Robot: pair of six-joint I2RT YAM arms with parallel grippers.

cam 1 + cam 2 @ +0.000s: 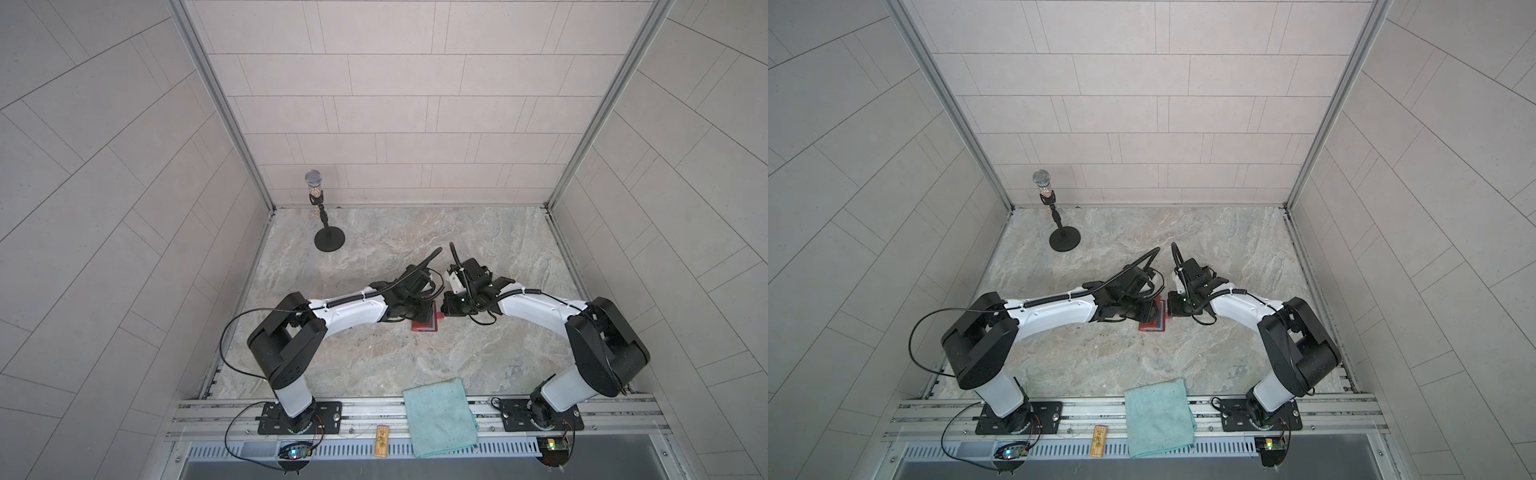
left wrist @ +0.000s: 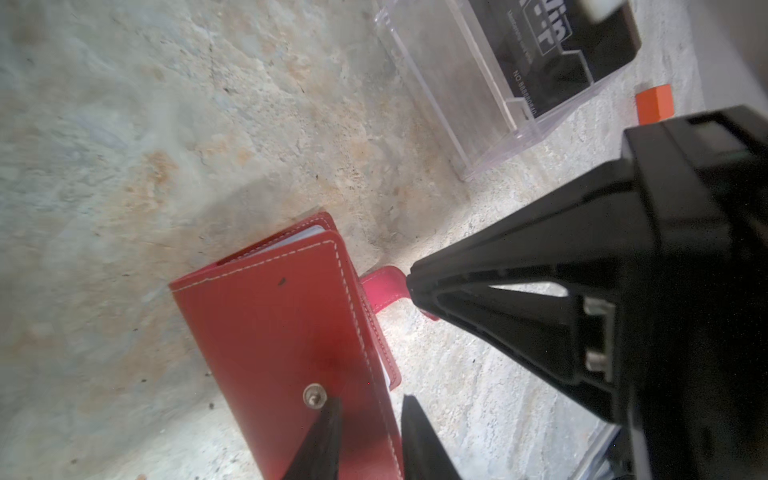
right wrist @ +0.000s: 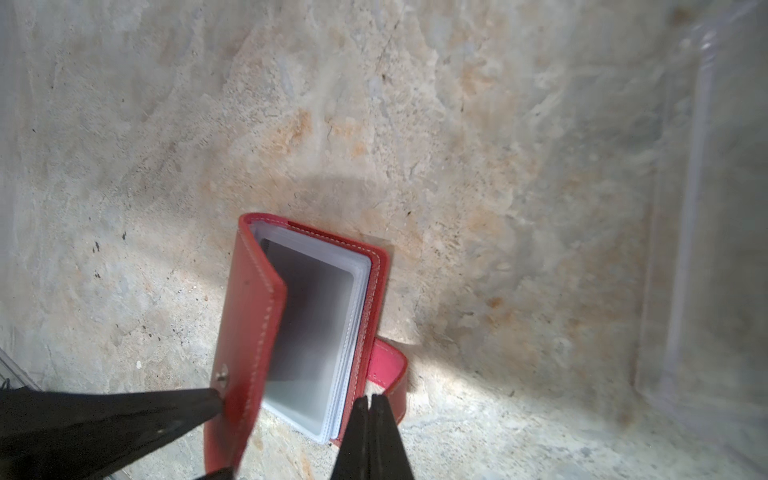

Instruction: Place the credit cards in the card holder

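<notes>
The red card holder (image 2: pixel 270 324) lies mid-table between both arms in both top views (image 1: pixel 424 326) (image 1: pixel 1152 326). Its front cover (image 3: pixel 249 316) stands half raised, and clear sleeves (image 3: pixel 316 324) show inside. My left gripper (image 2: pixel 372 400) is open and straddles the cover's free edge. One of its fingers (image 3: pixel 187 409) touches the outside by the snap stud (image 2: pixel 313 394). My right gripper (image 3: pixel 370 399) is shut, tips down on the snap tab (image 2: pixel 382 286). A black credit card with white lettering (image 2: pixel 561 45) lies in a clear plastic box (image 2: pixel 457 83).
A small orange block (image 2: pixel 654 104) sits beside the clear box. A microphone on a round stand (image 1: pixel 328 237) is at the back left. A teal cloth (image 1: pixel 438 415) drapes over the front rail, with a small wooden piece (image 1: pixel 381 440) next to it.
</notes>
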